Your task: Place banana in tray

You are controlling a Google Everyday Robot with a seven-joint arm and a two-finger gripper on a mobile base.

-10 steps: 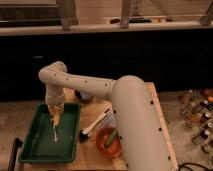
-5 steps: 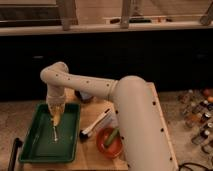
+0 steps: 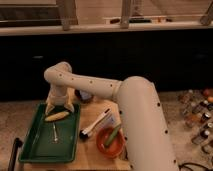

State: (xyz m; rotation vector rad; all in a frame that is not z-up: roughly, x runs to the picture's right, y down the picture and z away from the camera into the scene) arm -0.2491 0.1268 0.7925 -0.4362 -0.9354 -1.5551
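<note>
Bystander items on and around your worktop (image 3: 90,152)

You have: one round orange-red bowl (image 3: 106,148) at front right, with a green elongated vegetable (image 3: 113,135) leaning in it; one whitish utensil (image 3: 97,122) with a dark end, lying diagonally just left of the bowl; one thin pale stick (image 3: 54,132) lying flat farther left; one dark round vessel (image 3: 83,96) at the back edge, just right of the end effector (image 3: 58,107), which hangs over the worktop's left side; a cluster of small jars (image 3: 197,117) well off to the right.
</note>
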